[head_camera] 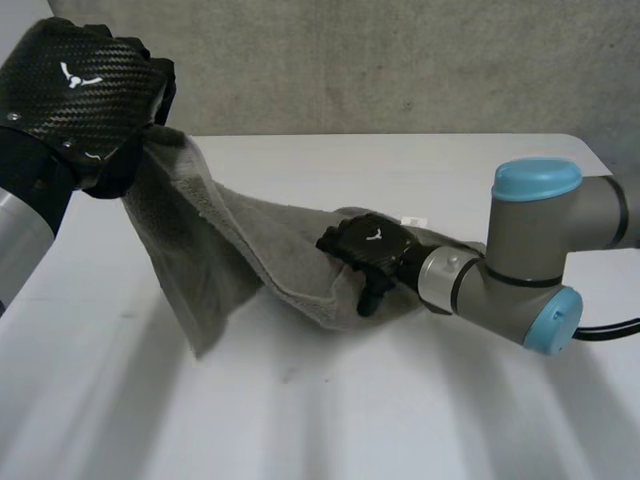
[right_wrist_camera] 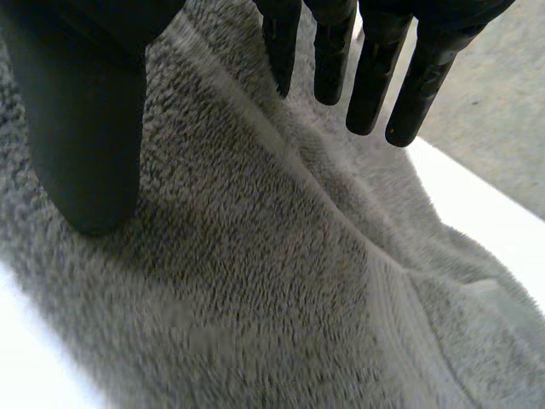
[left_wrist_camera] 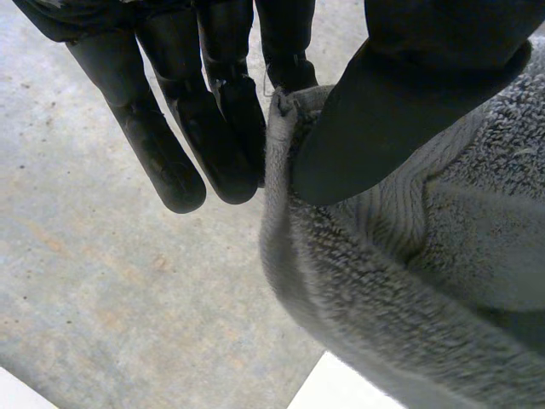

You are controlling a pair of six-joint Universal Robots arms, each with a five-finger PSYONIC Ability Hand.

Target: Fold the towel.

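Nearest the robot: bare front of 1 white table (head_camera: 320, 420). Next comes 1 grey towel (head_camera: 230, 240), the only cloth. Its low end lies bunched on the table approx. mid-way across, w/ a loose flap hanging at the tabletop, can't tell if touching. 2 hands, 1 per arm. Right hand (head_camera: 368, 245) sits low on the bunched end, palm down. In the right wrist view its fingers (right_wrist_camera: 370, 77) are straight and well apart from the thumb (right_wrist_camera: 85, 145), w/ towel under the palm and nothing pinched. Right arm (head_camera: 530, 250) comes in from the table's right side. Further out and higher, left hand (head_camera: 85, 85) is raised over the table's left side, holding 1 towel corner: straight fingers (left_wrist_camera: 166, 149) one side, thumb (left_wrist_camera: 392, 119) the other, cloth edge nipped between. Towel slopes from that corner down to the right hand. Behind: grey floor (head_camera: 400, 60).
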